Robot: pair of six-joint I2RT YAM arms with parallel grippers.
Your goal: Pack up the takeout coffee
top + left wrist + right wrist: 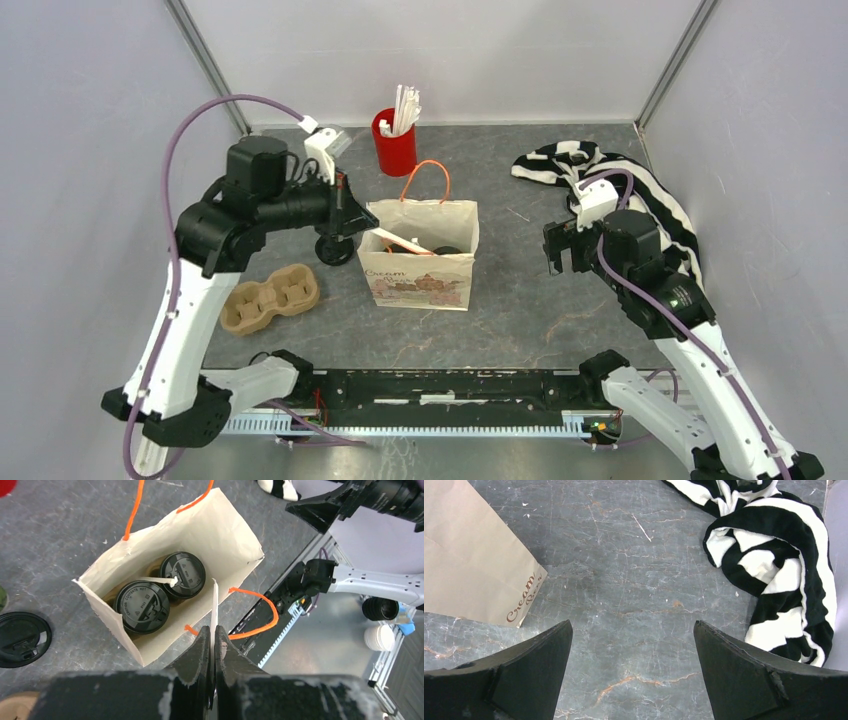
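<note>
You have both coffees upright inside the paper bag [220, 535]: one black-lidded cup [142, 606] with the second cup [183, 574] just beside it. Your left gripper [212, 650] is pinched closed on a white stick [214, 605] at the bag's rim. Your right gripper [633, 630] hangs spread wide over the table [624, 555], holding nothing.

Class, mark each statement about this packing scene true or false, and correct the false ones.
1. Both lidded cups stand inside the paper bag. True.
2. The right tool grips the striped cloth. False: it is open and holds nothing.
3. The left tool is shut on a thin white stick. True.
4. The cardboard carrier holds a cup. False: both its wells are empty.
</note>
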